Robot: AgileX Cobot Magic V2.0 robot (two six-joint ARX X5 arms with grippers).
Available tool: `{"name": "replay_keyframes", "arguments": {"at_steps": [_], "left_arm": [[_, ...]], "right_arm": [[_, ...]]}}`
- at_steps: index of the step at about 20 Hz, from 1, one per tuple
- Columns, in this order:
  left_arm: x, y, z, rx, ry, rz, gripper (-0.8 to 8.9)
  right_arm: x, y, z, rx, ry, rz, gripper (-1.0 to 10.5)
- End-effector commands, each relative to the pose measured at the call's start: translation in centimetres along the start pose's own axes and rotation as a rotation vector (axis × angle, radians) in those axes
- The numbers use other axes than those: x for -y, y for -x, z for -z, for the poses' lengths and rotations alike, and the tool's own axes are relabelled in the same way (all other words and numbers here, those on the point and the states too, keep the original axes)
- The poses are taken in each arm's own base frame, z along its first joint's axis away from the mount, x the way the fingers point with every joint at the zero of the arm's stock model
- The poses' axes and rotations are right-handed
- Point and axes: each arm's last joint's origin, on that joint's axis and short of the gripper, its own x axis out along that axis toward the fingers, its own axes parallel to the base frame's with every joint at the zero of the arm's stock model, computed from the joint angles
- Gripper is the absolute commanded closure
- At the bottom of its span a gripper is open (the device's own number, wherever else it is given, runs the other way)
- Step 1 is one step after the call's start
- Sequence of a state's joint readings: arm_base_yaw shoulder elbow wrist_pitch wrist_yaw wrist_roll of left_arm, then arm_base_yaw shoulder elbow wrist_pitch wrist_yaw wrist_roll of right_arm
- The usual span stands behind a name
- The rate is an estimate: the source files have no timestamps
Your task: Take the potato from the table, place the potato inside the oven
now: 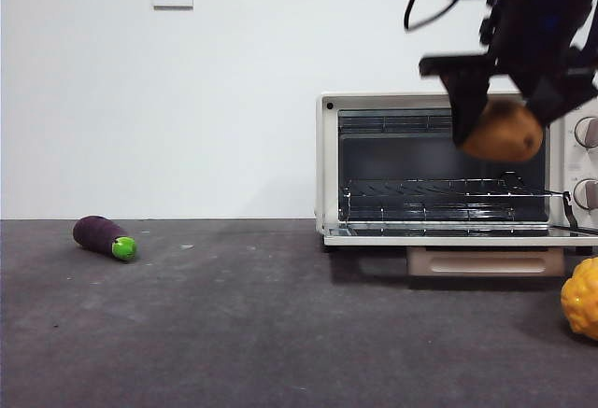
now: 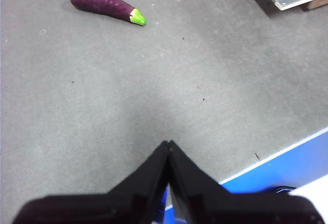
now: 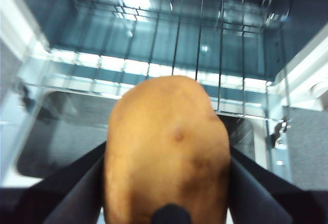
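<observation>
My right gripper (image 1: 500, 123) is shut on the orange-brown potato (image 1: 503, 131), which hangs in the air in front of the oven's open mouth, toward its right side. In the right wrist view the potato (image 3: 168, 152) fills the space between both jaws, with the oven's wire rack (image 3: 200, 55) just beyond it. The cream-white oven (image 1: 329, 161) stands on the table (image 1: 243, 333) at the right with its door folded down. My left gripper (image 2: 168, 149) is shut on nothing and hovers over bare table (image 2: 154, 80).
A purple eggplant (image 1: 105, 237) with a green tip lies at the left, also in the left wrist view as the eggplant (image 2: 107, 5). A bumpy yellow-orange lump (image 1: 583, 298) sits at the right edge, near the oven's lowered door (image 1: 467, 233).
</observation>
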State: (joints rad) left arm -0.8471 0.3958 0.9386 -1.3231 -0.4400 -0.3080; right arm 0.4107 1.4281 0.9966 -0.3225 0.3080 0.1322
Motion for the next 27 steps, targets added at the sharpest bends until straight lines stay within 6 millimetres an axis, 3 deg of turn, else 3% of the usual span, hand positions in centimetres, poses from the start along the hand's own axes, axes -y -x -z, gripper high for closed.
{"name": "replay_keyframes", "arguments": {"at_steps": [1,10,19,27], "left_arm": [[0.0,-0.1,0.1,0.003,0.006,-0.005,8.18],[0.0,-0.1,0.1,0.002,0.006,-0.005,8.18],[0.0,-0.1,0.1,0.002,0.002,-0.004,8.18],[0.0,-0.1,0.1,0.002,0.003,-0.004,8.19]], "right_arm": [[-0.1,-1.1,0.0,0.008,-0.004,0.002,8.5],[-0.2,-3.1,-1.6,0.126,-0.055,0.002,8.5],[-1.3,-7.1,-4.4,0.098,-0.057,-0.007,8.5],[-1.6,-9.1,-4.7,0.084,-0.131,0.000,7.7]]}}
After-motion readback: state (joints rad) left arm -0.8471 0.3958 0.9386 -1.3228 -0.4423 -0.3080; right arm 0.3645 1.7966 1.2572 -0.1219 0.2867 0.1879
